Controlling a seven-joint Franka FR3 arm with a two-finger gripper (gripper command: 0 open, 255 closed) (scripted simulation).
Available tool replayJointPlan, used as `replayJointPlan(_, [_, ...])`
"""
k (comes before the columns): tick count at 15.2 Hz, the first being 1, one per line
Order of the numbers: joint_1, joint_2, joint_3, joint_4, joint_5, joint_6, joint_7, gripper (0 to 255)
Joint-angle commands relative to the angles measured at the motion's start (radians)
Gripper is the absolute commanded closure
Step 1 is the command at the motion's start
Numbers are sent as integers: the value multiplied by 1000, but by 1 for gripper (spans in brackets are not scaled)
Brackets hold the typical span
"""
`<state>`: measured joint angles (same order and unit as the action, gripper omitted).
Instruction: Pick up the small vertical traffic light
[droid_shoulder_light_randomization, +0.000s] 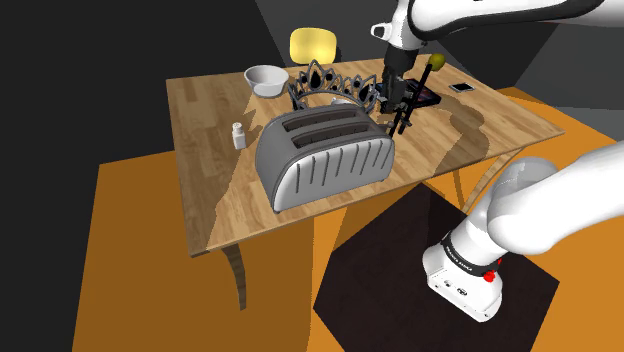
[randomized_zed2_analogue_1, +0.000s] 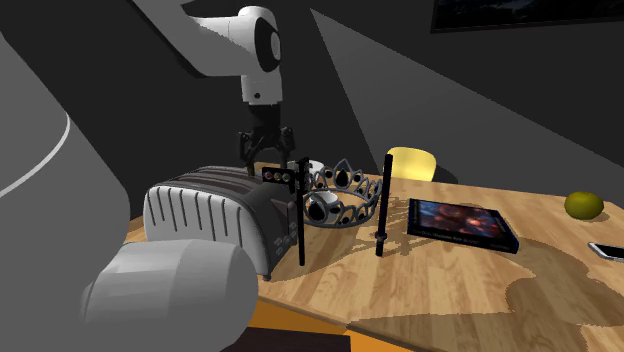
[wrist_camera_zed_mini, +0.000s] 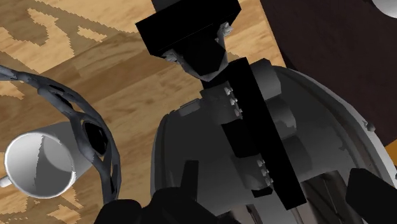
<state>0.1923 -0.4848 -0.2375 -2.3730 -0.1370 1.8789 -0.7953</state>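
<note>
The scene is dim, with dark grey walls, while light from above picks out the light wooden table (droid_shoulder_light_randomization: 205, 215) in bright patches and leaves a soft sheen on the ribbed silver toaster (droid_shoulder_light_randomization: 320, 165). Hard-edged shadows of the white arm (droid_shoulder_light_randomization: 520, 12) cross the tabletop, and the orange floor (droid_shoulder_light_randomization: 130, 290) darkens around the table. In the wrist view the small black vertical traffic light (wrist_camera_zed_mini: 254, 130) is nearly a silhouette.

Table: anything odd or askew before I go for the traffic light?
Nothing looks spilled or toppled. The traffic light stands upright beside the toaster, just under the open gripper. One oddity: a mug sits inside the tiara.
</note>
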Motion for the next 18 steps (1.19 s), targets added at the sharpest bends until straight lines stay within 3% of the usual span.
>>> replayJointPlan(1, [1,5,-1,-15,0,20,1,0])
replayJointPlan(2, [1,5,-1,-15,0,20,1,0])
replayJointPlan(3, [1,7,-1,-14,0,21,2,255])
replayJointPlan(12, [1,5,-1,-15,0,20,1,255])
replayJointPlan(18, [3,-5,7,58,5,-63,-1,255])
